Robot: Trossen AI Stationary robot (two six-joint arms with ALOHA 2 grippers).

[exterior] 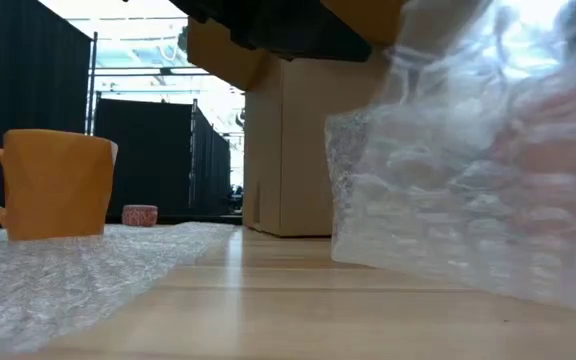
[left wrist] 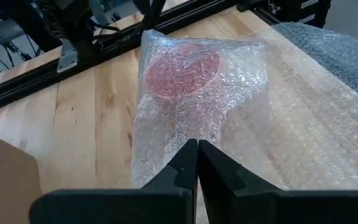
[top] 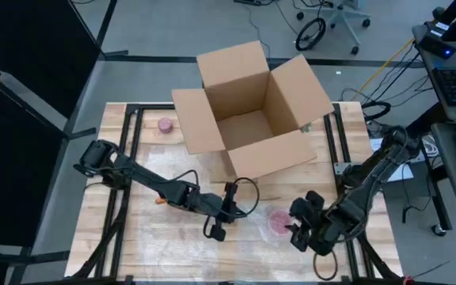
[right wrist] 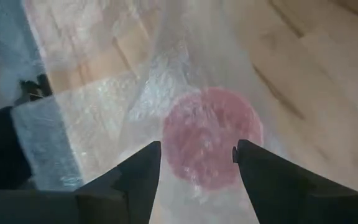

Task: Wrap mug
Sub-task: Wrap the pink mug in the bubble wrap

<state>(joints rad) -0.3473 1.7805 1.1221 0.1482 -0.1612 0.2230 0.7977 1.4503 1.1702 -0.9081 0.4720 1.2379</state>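
Near the front of the wooden table (top: 145, 229) sits the pink mug (top: 279, 221), already bundled in clear bubble wrap (left wrist: 197, 106). Through the plastic it reads as a round pink blur, lying between the two arms and just in front of the big open cardboard box (top: 248, 111).

The left gripper (top: 222, 218) reaches in low from the left side. From its wrist view the two dark fingers (left wrist: 185, 168) are pressed tight together with no gap, right at the near edge of the wrap — whether a fold of film is pinched between them I cannot tell. The wrapped mug lies just ahead of those fingertips.

The right gripper (top: 302, 229) hangs over the bundle from the right side. Its fingers (right wrist: 135, 168) are spread wide apart, and in the right wrist view the pink shape shows in the gap between them, below them rather than gripped.

More bubble wrap lies flat on the boards — a loose sheet (exterior: 78, 265) spreads across the left of the low view, and an orange mug (exterior: 53, 185) stands upright on it. Far back on the table, to the left of the box, is a small pink cup (top: 165, 124), well apart from everything else. The wrapped bundle (exterior: 478, 180) fills the right side of the low view, very close to the lens.
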